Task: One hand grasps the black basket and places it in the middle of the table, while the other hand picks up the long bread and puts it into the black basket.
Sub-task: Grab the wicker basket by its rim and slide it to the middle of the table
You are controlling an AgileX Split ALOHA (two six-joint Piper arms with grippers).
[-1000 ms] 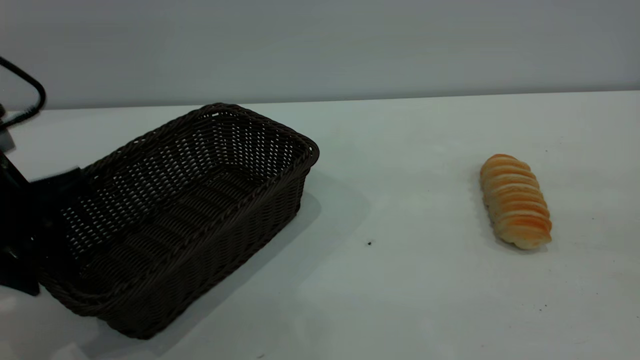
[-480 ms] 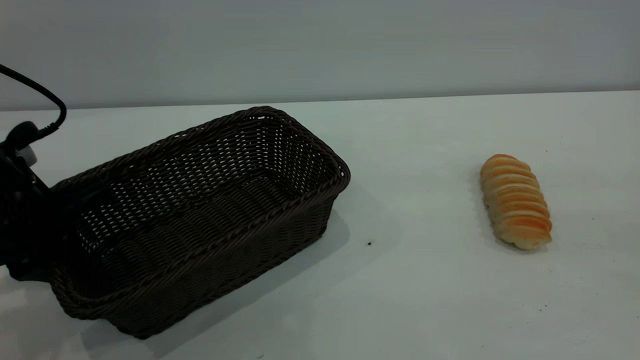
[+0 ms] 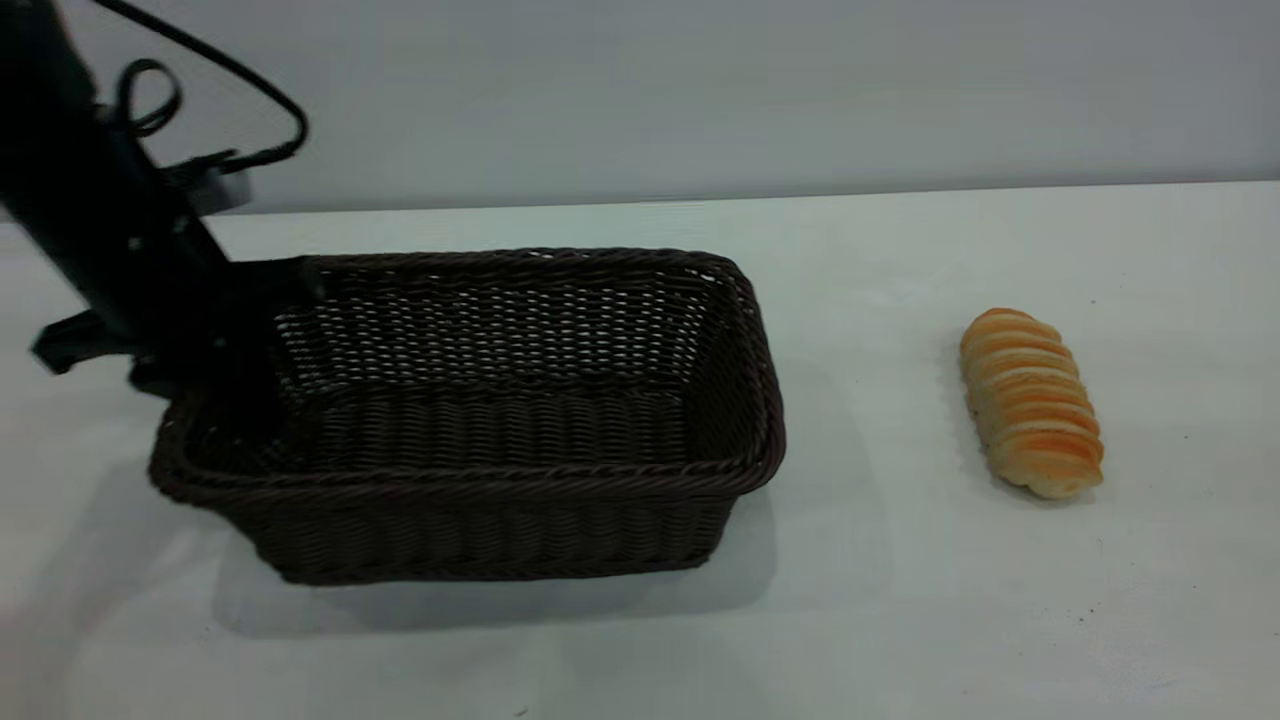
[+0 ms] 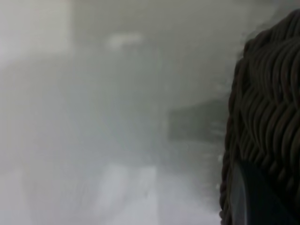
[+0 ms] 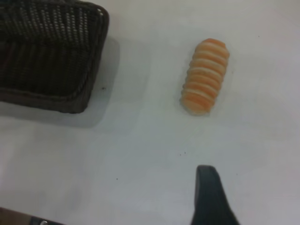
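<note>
The black basket stands level, left of the table's middle, long side towards the camera; I cannot tell whether it touches the table. My left gripper is shut on the rim of its left end. The left wrist view shows the wicker right against that gripper. The long bread lies on the table to the right, apart from the basket. In the right wrist view my right gripper hovers above bare table, short of the bread, with the basket's end off to one side.
A grey wall runs behind the table's far edge. Black cables loop off the left arm above the basket's left end. Bare table lies between basket and bread.
The left arm has swung the basket rightwards and turned it from a tilted diagonal to level and square-on. The arm has come further into view. The bread has not moved.
</note>
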